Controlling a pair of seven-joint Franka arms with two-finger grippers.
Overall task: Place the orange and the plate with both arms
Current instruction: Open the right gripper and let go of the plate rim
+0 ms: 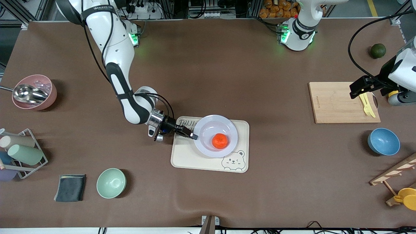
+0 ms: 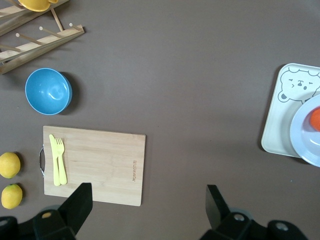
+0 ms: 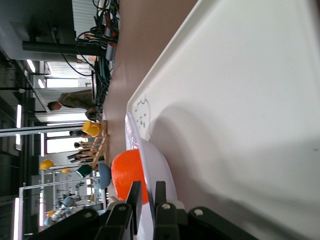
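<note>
Front view: plate (image 1: 208,128) on the cream bear tray (image 1: 240,162), mid-tabletop, nearer the camera edge. Orange (image 1: 219,141) in the plate's sunken centre. Right gripper (image 1: 192,135) low over the tray, fingers at the plate's rim on the side toward the right arm's end. Left gripper (image 1: 361,88) up over the cutting board (image 1: 334,104), waiting.

Left wrist view: left gripper (image 2: 147,202) fingers spread wide, nothing between them; yellow fork and knife (image 2: 58,160) on the board's handle edge; blue bowl (image 2: 48,91) and two lemons (image 2: 10,180) beside the board.

Right wrist view: right gripper (image 3: 146,192) fingers narrowly parted astride the plate's (image 3: 160,165) rim; orange (image 3: 127,172) just past them.

Right hand (image 1: 194,136) low, opening; left hand (image 2: 147,200) agape.
</note>
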